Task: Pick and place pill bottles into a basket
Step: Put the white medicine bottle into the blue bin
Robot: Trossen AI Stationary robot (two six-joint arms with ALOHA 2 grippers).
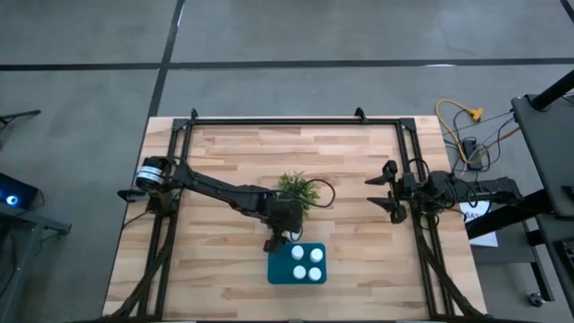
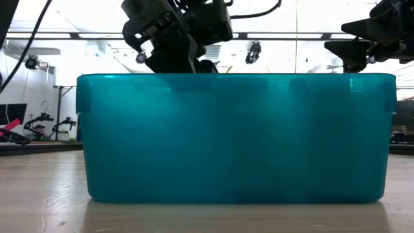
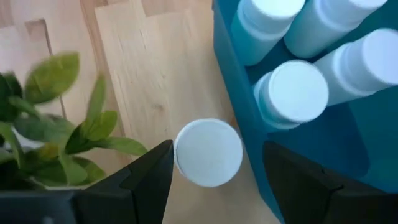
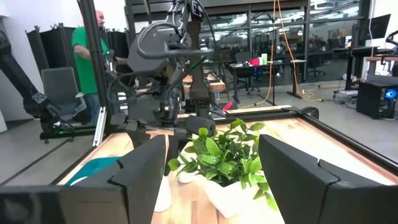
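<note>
L end effector [image 1: 272,240] hangs over the surface just beside the basket [image 1: 276,272], fingers spread wide w/ a pill bottle [image 3: 208,152] standing between them, not gripped; bottle sits just outside the basket wall, near the plant [image 1: 297,188]; four bottles [image 1: 306,265] show inside from above. R end effector [image 1: 387,190] waits well apart at the R side, fingers released. Risks, as I judge: closing off-centre could tip the bottle or clip the basket wall; a low lift could catch the rim. No readable labels or brands anywhere.
</note>
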